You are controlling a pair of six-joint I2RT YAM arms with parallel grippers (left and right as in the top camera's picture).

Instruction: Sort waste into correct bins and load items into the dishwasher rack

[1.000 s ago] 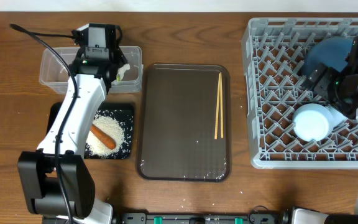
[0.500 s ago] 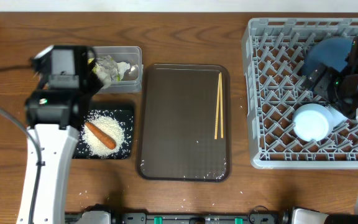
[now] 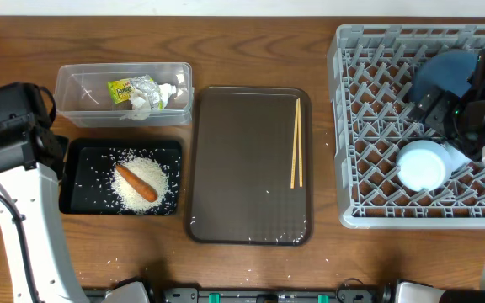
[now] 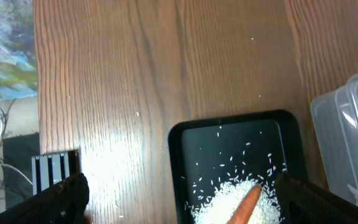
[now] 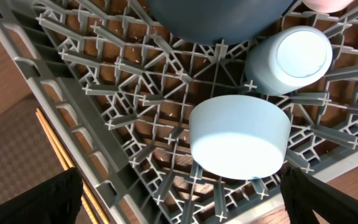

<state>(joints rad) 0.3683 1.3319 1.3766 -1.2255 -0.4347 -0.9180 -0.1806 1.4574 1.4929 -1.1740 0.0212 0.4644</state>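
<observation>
The clear tub (image 3: 82, 93) holds the yellow-green wrapper (image 3: 127, 87) and crumpled white paper (image 3: 162, 95). The black tray (image 3: 82, 189) holds the rice heap (image 3: 148, 168) and the carrot (image 3: 135, 183). My left gripper (image 3: 23, 109) is open and empty above the table left of the black tray (image 4: 185, 155); rice (image 4: 225, 196) and the carrot (image 4: 248, 202) show between its fingers. My right gripper (image 3: 470, 109) is open and empty over the grey rack (image 3: 369, 109). Below it stand the blue plate (image 5: 219, 15), the upturned bowl (image 5: 240, 134) and a white cup (image 5: 291, 59).
The dark brown serving tray (image 3: 242, 168) lies in the middle with the chopsticks (image 3: 295, 141) along its right side; they also show in the right wrist view (image 5: 58, 149). A corner of the clear tub (image 4: 347, 137) shows at the right of the left wrist view. Loose rice grains lie on the table.
My left arm has swung from over the clear tub to the left and toward the front, uncovering the wrapper and paper in the tub. The right arm has not moved.
</observation>
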